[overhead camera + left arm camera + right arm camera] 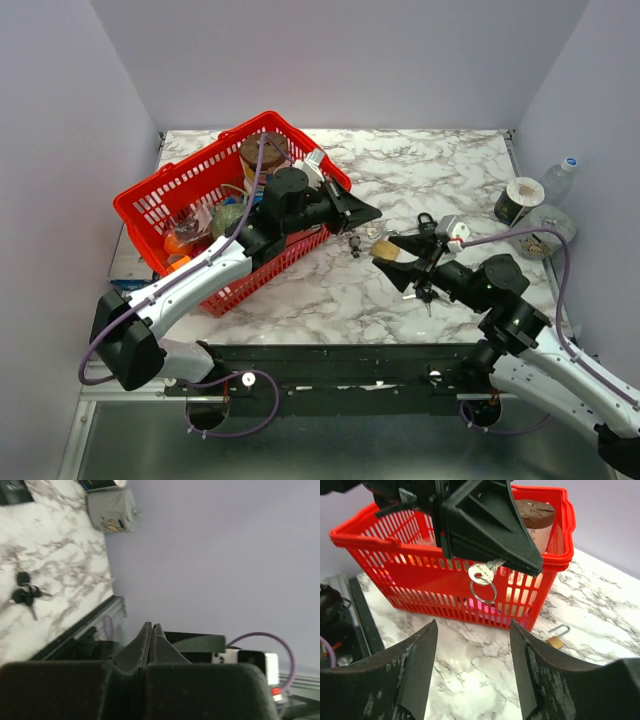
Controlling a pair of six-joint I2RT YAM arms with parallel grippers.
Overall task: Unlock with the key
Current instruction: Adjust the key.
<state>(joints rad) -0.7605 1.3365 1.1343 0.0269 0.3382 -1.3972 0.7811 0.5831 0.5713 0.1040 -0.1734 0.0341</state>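
Note:
My left gripper (368,213) reaches out over the red basket and is shut on a small silver key (481,572). A key ring hangs below the key. In the left wrist view its fingertips (151,626) are pressed together and the key is hidden. A small brass padlock (554,640) lies on the marble table, and it also shows in the top view (386,250). My right gripper (472,625) is open and empty. It faces the left gripper's tip, well above the table, with the padlock showing beside its right finger (525,650).
A red basket (150,195) full of groceries stands at the left. Black key bunches lie on the table (354,243), (425,292) and show in the left wrist view (24,591). A tape roll (520,200), a bottle (558,180) and a grey package (548,225) stand at the right.

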